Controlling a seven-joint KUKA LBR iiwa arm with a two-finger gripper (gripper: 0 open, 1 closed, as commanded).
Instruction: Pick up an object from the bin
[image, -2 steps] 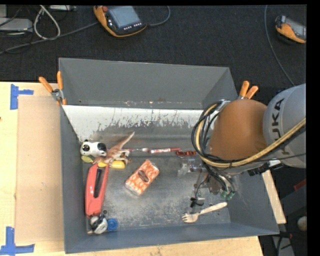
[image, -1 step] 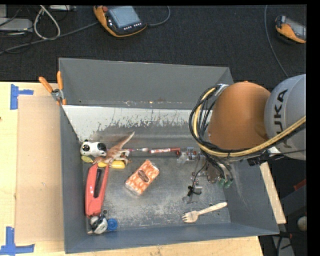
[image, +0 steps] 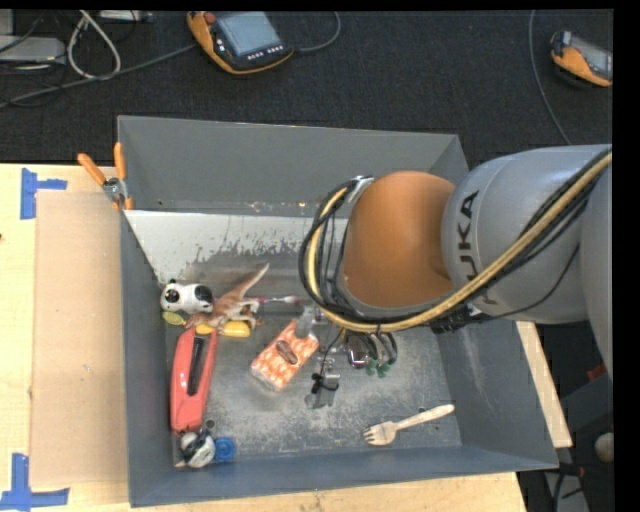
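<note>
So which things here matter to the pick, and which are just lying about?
In play: gripper, orange patterned block beside it, grey bin.
Lying about: red tool, pale fork, black-and-white toy, blue piece.

Along the bin's (image: 290, 170) left wall I see a long red tool (image: 192, 378), with a small blue piece (image: 223, 449) beside its end at the lower-left corner. At its other end lie a black-and-white toy (image: 186, 296), a tan dinosaur figure (image: 243, 288) and a yellow piece (image: 228, 328). A pale fork (image: 408, 424) lies near the lower-right corner.
</note>
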